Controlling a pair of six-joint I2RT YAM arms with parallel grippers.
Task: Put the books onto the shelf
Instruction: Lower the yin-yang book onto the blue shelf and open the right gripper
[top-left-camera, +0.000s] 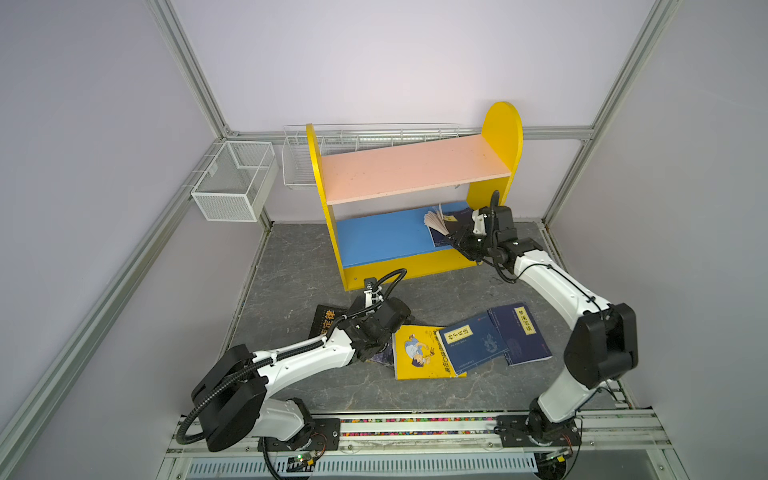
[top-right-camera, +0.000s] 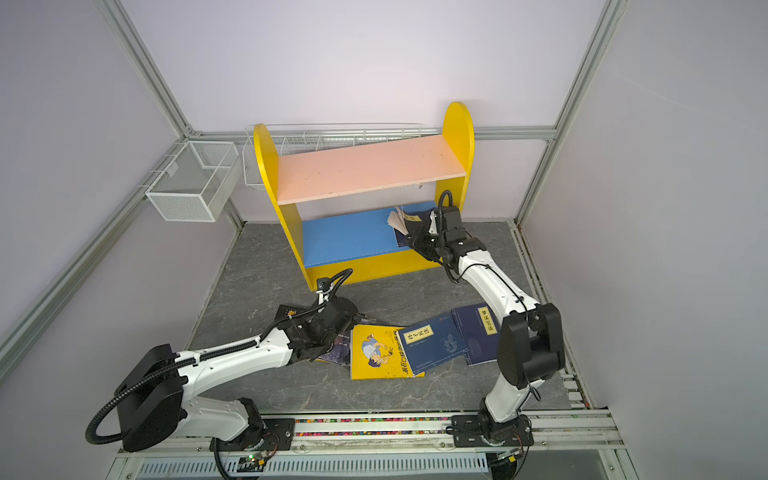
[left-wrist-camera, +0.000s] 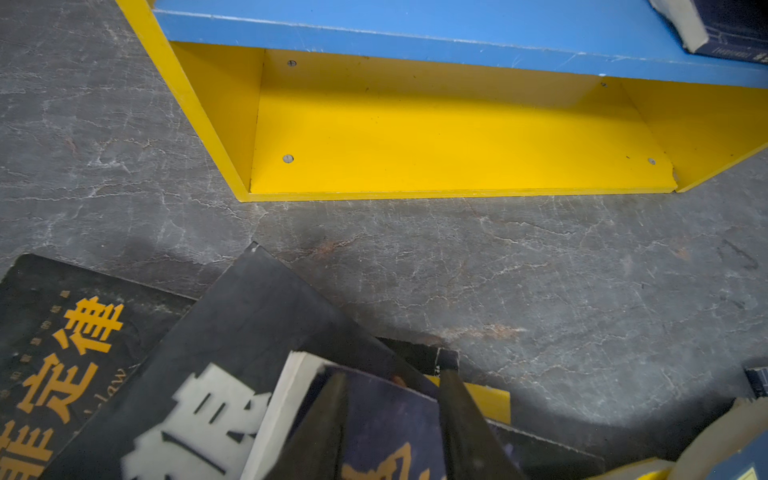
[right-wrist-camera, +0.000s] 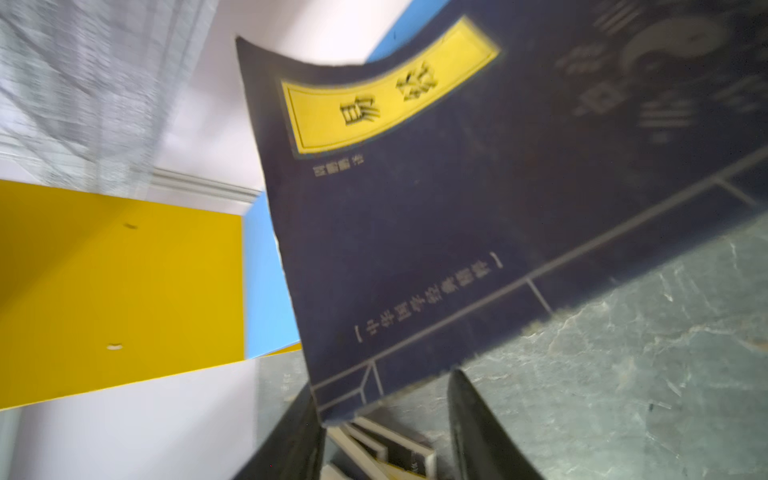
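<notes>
The shelf (top-left-camera: 415, 166) (top-right-camera: 365, 166) stands at the back, its pink upper board bare. A navy book (top-left-camera: 451, 226) (top-right-camera: 415, 220) (right-wrist-camera: 457, 208) with fanned pages leans at the right end of the blue lower board (top-left-camera: 382, 237). My right gripper (top-left-camera: 455, 241) (top-right-camera: 415, 243) (right-wrist-camera: 382, 380) is open at its near corner. On the floor lie a yellow cartoon book (top-left-camera: 419, 357), two navy books (top-left-camera: 473, 343) (top-left-camera: 521, 332) and black books (left-wrist-camera: 62, 353) (left-wrist-camera: 232, 332). My left gripper (top-left-camera: 374, 355) (left-wrist-camera: 394, 374) stands over a dark purple book (left-wrist-camera: 386, 424), one finger on each side of its cover.
A white mesh basket (top-left-camera: 232, 183) hangs on the left frame rail. A long wire basket (top-left-camera: 374, 133) runs behind the shelf. The yellow side panel (top-left-camera: 503, 137) rises just behind my right wrist. Grey floor shows between the shelf and the book pile (left-wrist-camera: 540, 270).
</notes>
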